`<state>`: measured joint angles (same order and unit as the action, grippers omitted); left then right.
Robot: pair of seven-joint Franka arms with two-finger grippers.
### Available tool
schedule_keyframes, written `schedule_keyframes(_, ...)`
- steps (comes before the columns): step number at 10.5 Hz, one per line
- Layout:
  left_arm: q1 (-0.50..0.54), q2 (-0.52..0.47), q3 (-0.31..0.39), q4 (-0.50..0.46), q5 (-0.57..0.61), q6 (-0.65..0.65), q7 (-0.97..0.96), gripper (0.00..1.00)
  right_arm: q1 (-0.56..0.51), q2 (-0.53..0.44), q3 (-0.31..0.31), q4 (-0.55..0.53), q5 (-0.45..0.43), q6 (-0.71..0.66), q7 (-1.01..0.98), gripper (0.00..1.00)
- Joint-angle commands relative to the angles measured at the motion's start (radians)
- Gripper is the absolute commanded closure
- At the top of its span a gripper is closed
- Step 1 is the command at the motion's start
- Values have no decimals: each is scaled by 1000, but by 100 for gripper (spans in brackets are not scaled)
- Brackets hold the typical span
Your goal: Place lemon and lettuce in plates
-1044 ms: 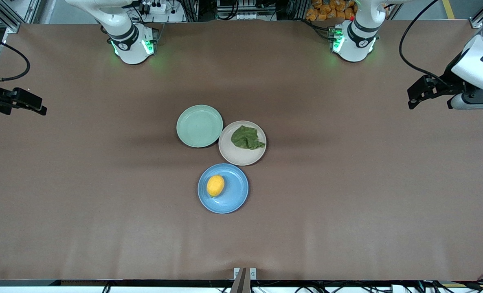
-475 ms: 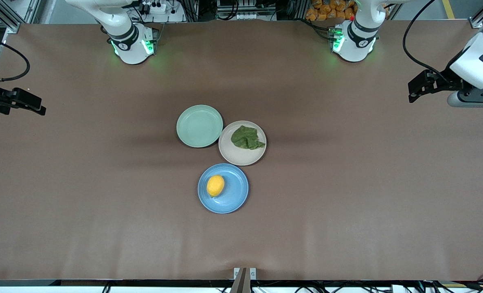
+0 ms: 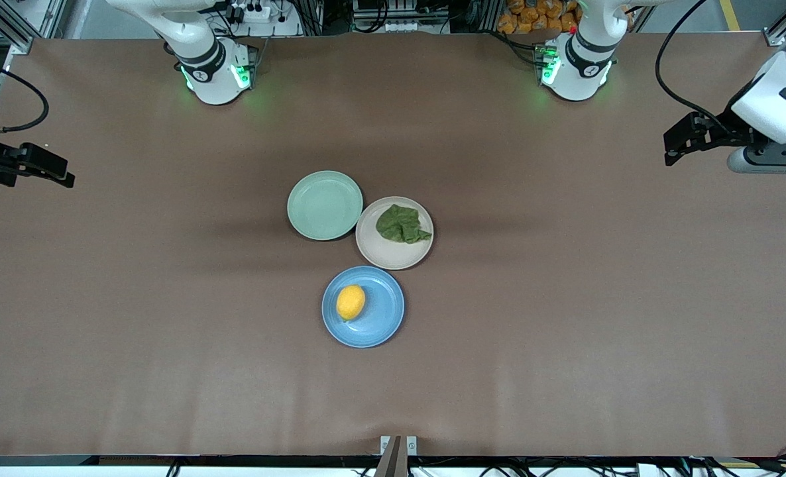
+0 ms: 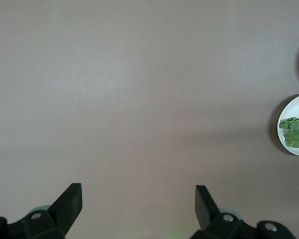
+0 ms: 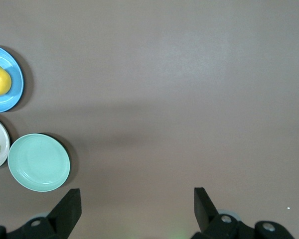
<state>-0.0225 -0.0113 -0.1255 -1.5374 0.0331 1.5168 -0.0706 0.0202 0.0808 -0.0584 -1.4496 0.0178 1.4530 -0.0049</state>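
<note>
Lemon (image 3: 350, 302) on blue plate (image 3: 383, 321); lettuce (image 3: 401, 224) on beige plate (image 3: 386, 255), beside green plate (image 3: 325, 205). Left gripper (image 4: 138, 196) and right gripper (image 5: 137, 199) wait over bare table ends, fingers apart.

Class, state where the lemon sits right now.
The lemon lies on the light blue plate, the plate nearest the front camera, toward its rim at the right arm's end.

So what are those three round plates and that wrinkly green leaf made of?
The light blue plate, pale beige-pink plate and mint green plate look like matte plastic or melamine: flat colour, no glare. The dark green wrinkly lettuce leaf could be real or a soft replica; its creases don't settle it.
</note>
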Motion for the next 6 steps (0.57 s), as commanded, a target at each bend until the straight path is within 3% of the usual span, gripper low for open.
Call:
schedule_keyframes(1, -1, 8, -2, 28, -25, -26, 23, 0, -11, 1, 9, 15, -15, -20, -14, 0)
schedule_keyframes(6, -2, 8, 3, 59, -25, -26, 23, 0, -11, 1, 11, 14, -15, -22, -10, 0)
